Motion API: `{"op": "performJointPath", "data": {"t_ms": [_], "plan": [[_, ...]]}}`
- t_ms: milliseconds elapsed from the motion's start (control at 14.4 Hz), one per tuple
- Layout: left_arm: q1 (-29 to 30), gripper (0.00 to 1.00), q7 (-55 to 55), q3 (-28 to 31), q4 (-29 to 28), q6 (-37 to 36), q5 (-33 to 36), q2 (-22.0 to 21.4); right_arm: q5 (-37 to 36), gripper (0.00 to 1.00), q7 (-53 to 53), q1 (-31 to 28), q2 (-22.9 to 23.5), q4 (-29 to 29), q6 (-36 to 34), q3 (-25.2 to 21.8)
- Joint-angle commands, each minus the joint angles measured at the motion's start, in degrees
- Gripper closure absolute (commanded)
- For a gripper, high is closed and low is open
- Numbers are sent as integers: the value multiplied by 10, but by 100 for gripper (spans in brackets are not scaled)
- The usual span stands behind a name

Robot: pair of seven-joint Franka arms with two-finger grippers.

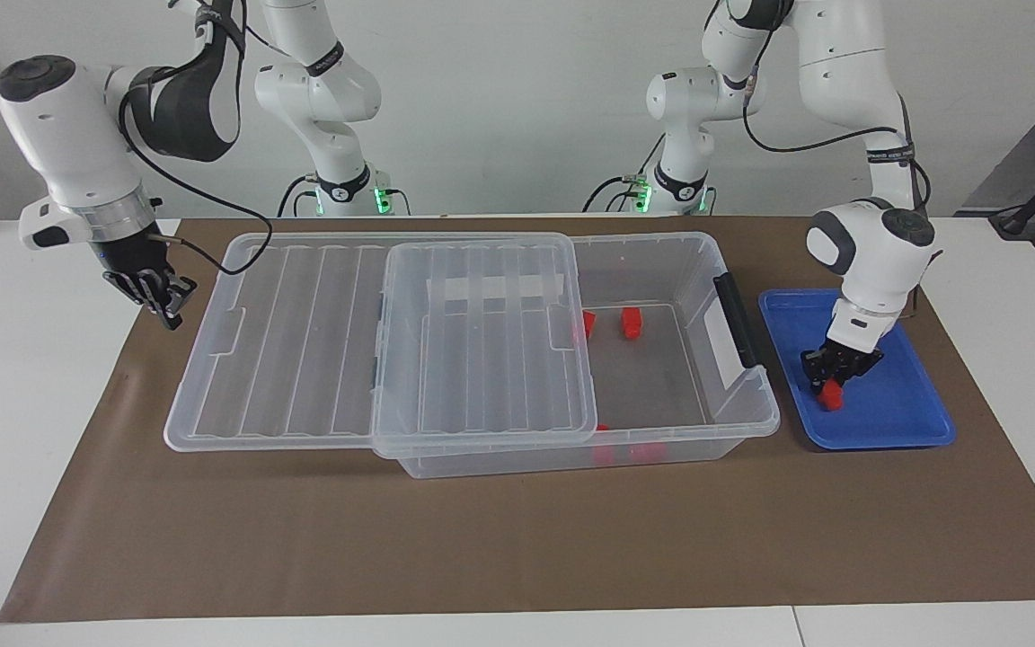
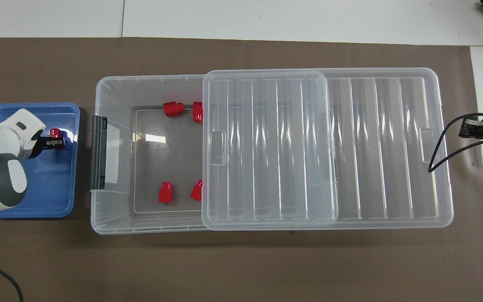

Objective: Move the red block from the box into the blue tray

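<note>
The blue tray (image 1: 897,415) (image 2: 44,188) lies beside the box at the left arm's end of the table. My left gripper (image 1: 828,381) (image 2: 53,141) reaches low into the tray, shut on a red block (image 1: 833,395) (image 2: 55,133) at its tips. The box (image 1: 738,422) (image 2: 113,218) is a clear bin with its ribbed lid (image 1: 302,341) (image 2: 350,147) slid toward the right arm's end. Several more red blocks (image 1: 631,322) (image 2: 172,108) lie in the uncovered part. My right gripper (image 1: 165,304) (image 2: 470,128) is shut over the brown mat, just off the lid's end.
A black latch (image 1: 738,319) (image 2: 98,153) sits on the box wall facing the tray. A brown mat (image 1: 482,539) covers the table under everything. A black cable (image 2: 445,142) hangs from the right wrist over the lid's edge.
</note>
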Motion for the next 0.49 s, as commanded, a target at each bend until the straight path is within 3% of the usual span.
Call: {"op": "performJointPath", "data": {"t_ms": [0, 208, 278, 347, 416], "plan": [[-8, 88, 17, 7, -23, 24, -12, 6, 11, 100, -43, -16, 29, -4, 42, 2], [-10, 88, 17, 7, -23, 31, -12, 8, 10, 100, -58, -15, 45, -2, 67, 2], [-11, 83, 17, 7, -23, 30, -12, 8, 10, 100, -59, -12, 46, -2, 67, 2], [-13, 49, 18, 7, -22, 29, -12, 9, 10, 100, -60, -11, 47, -2, 65, 4], [-13, 8, 20, 7, -21, 28, -12, 9, 10, 100, -60, -11, 46, -2, 60, 8]]}}
